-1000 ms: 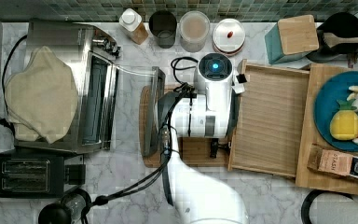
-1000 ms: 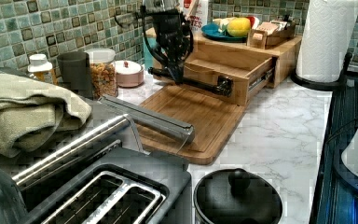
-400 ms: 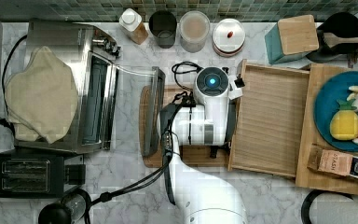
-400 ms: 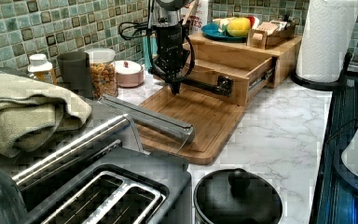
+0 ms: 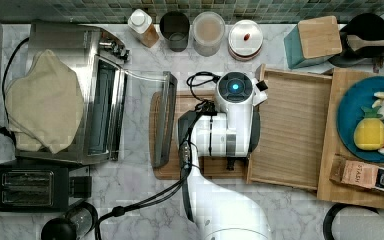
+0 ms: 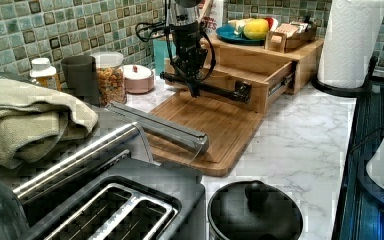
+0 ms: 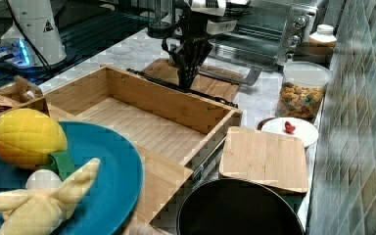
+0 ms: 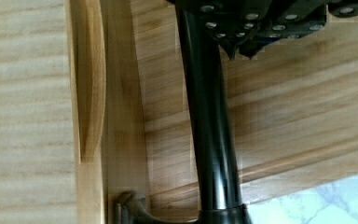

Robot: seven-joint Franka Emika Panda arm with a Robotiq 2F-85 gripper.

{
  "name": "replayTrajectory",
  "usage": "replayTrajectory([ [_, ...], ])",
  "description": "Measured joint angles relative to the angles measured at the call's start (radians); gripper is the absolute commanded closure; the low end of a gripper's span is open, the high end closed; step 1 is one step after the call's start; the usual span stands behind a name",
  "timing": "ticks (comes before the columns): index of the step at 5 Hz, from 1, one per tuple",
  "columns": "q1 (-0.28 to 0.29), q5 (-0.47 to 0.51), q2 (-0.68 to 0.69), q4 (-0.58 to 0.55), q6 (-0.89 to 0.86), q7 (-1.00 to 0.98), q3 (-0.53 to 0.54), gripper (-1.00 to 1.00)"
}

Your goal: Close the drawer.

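Black metal first: your gripper (image 6: 194, 89) hangs fingers-down at the black bar handle (image 8: 209, 140) on the drawer (image 5: 290, 130) front. In the left view the fingertips sit at the bar's level, on the cutting board (image 6: 215, 125) side of it; whether they touch it you cannot settle from here. In the wrist view the bar runs right past the fingertips, which look drawn close together with nothing between them. Read the gripper as nearly closed and empty.

Drawer: pulled well out of its wooden stand (image 5: 365, 192), tray bare, plain slatted bottom. In the top view it lies to the right of the gripper, with the stand and the blue plate (image 5: 352, 112) further right.

The relation that counts: the handle's long axis runs up and down the top view, across the direction of travel. The drawer must slide toward the top view's right, into the stand. Your gripper is already on the outer side of the front panel, so a straight push rightward, square to the bar, looks like the call.

Watch: an off-centre push may rack the drawer on its side rails (image 6: 280, 82). The gripper seems a little toward the tiled-wall end of the bar.

Round about on the counter (image 6: 300, 145): toaster oven (image 5: 80, 90) with its glass door down, jars along the wall.
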Motion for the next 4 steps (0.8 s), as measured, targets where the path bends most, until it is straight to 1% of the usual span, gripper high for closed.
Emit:
replayTrajectory([
  [2,-0.033,0.0,0.0,0.0,0.0,-0.179,0.002,1.0],
  [3,-0.043,0.027,0.001,0.02,-0.053,-0.287,-0.026,1.0],
  [4,-0.106,0.032,0.009,0.041,-0.068,-0.367,-0.026,1.0],
])
